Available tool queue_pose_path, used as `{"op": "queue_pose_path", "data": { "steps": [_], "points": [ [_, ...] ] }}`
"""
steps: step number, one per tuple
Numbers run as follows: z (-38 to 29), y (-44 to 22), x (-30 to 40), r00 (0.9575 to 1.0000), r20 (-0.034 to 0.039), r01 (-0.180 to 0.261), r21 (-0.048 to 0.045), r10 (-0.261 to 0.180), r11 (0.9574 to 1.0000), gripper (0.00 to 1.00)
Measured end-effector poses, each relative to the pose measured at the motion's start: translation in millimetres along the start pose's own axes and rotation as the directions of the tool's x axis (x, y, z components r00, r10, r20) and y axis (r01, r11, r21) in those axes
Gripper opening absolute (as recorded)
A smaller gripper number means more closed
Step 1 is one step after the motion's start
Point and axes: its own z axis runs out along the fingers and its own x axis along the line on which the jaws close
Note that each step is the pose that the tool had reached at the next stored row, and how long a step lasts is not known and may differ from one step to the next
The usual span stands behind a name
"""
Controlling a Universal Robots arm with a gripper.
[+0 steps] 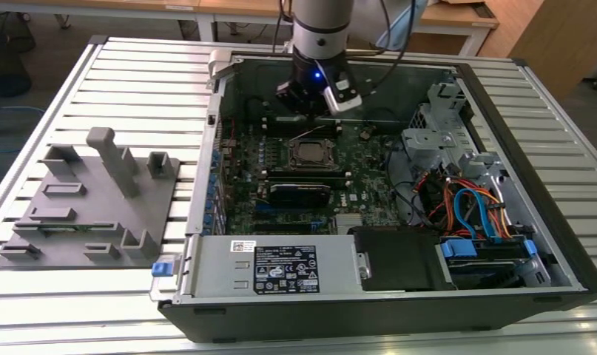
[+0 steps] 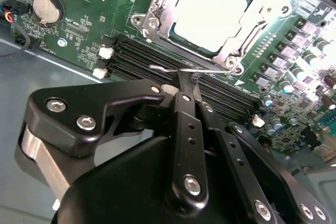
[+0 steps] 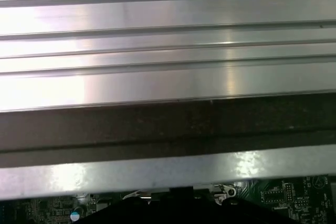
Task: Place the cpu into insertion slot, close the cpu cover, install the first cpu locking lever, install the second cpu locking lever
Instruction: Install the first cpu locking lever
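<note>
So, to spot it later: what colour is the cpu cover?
Silver metal; the cpu cover shows best in the second wrist view.

Unevenly lit scene. In the second wrist view, strong glare whitens the cpu [image 2: 210, 14]; beside it the board stays sharp, as does the dark claw [image 2: 190, 85] nearer the camera.

— Can you see that whole cpu cover [image 2: 220, 51]?
— No, the second wrist view's edge cuts it off, and the cpu [image 2: 210, 11] is glared white.
— And the lever wire [image 2: 173, 70]?
— Its end stays visible beside the gripper [image 2: 188, 81].
</note>
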Motion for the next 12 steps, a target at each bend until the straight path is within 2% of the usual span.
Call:
{"op": "queue_pose_path", "data": {
  "steps": [12],
  "points": [
    [3.6,0.6,-8.0,1.0,0.0,0.0,0.0001,0.0,1.0,0.1]
  ]
}}
